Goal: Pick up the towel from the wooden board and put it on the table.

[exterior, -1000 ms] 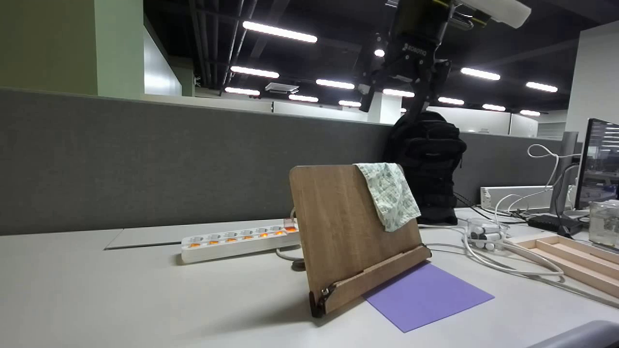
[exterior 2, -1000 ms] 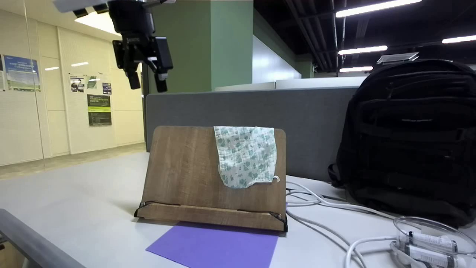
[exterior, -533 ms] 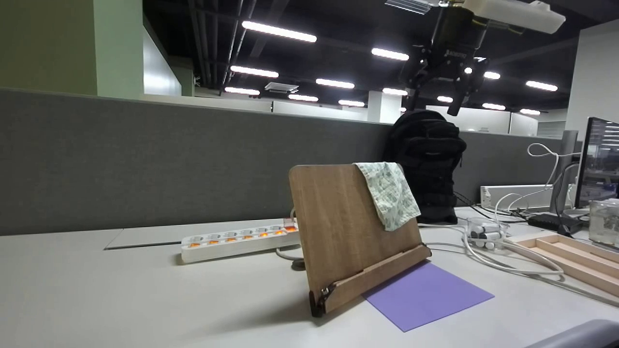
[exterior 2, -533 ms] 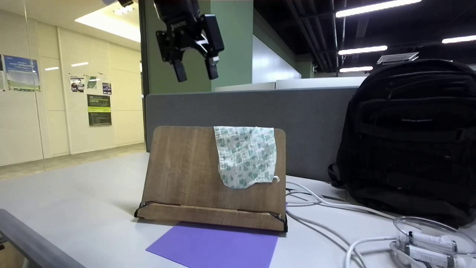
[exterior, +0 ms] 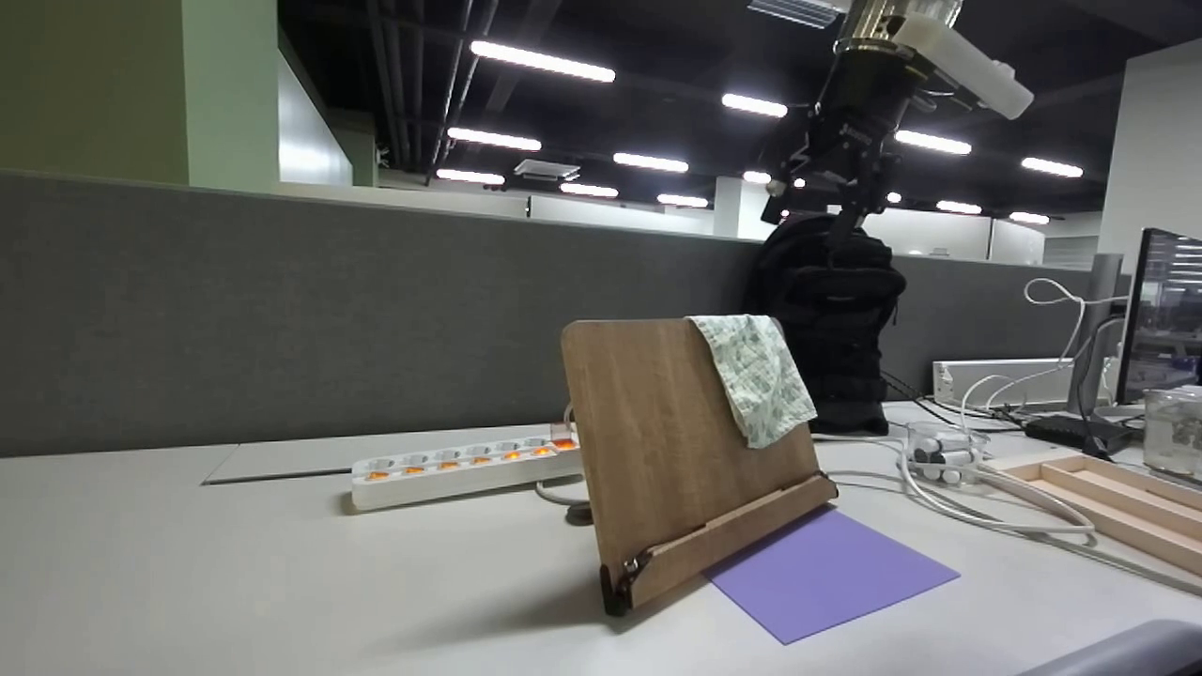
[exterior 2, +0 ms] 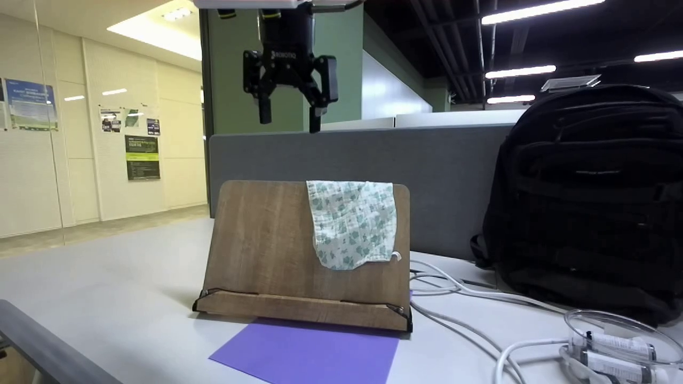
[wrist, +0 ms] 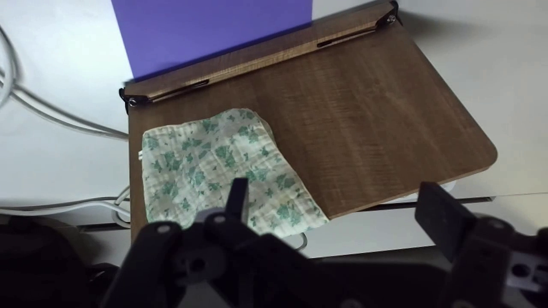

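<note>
The towel (exterior 2: 354, 224), pale with green leaf marks, hangs over the top edge of the wooden board (exterior 2: 261, 240) near one corner in both exterior views. The board leans back, upright on the table (exterior: 282, 573). My gripper (exterior 2: 290, 121) is open and empty, high above the board's top edge and apart from the towel. In an exterior view it shows in front of the ceiling and backpack (exterior: 808, 223). In the wrist view, the open gripper (wrist: 336, 190) has one finger overlapping the towel (wrist: 222, 167) and the other past the board's top edge. The towel's back part is hidden.
A purple sheet (exterior 2: 315, 352) lies at the board's front. A black backpack (exterior 2: 592, 202) stands by the grey partition (exterior: 357, 319). A white power strip (exterior: 460, 474) lies behind the board. White cables (exterior 2: 459, 288), a clear jar (exterior 2: 621, 346) and a wooden tray (exterior: 1117, 507) lie to the side.
My open gripper has moved across to above the board, nearer the towel's side, and turned so it points more straight down. The towel and board have not moved.
</note>
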Robot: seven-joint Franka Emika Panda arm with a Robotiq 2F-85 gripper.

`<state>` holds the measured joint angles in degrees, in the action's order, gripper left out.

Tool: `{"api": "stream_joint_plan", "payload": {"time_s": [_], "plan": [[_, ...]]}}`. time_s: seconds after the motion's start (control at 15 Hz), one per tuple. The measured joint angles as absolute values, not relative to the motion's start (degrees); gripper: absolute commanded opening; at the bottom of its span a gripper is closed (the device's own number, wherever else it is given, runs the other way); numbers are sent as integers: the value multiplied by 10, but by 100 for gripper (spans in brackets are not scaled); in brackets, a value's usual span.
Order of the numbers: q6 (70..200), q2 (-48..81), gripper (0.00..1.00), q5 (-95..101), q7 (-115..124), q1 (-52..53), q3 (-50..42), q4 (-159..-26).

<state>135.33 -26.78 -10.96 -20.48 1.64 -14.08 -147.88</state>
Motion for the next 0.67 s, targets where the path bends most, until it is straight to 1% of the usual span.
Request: {"api": "stream_joint_plan", "payload": {"time_s": [0.4,0.67], "plan": [[1358,-269,100,-101,-205,8,-131,-1484],[1393,-254,100,-53,-205,-30,-131,-1482]]}}
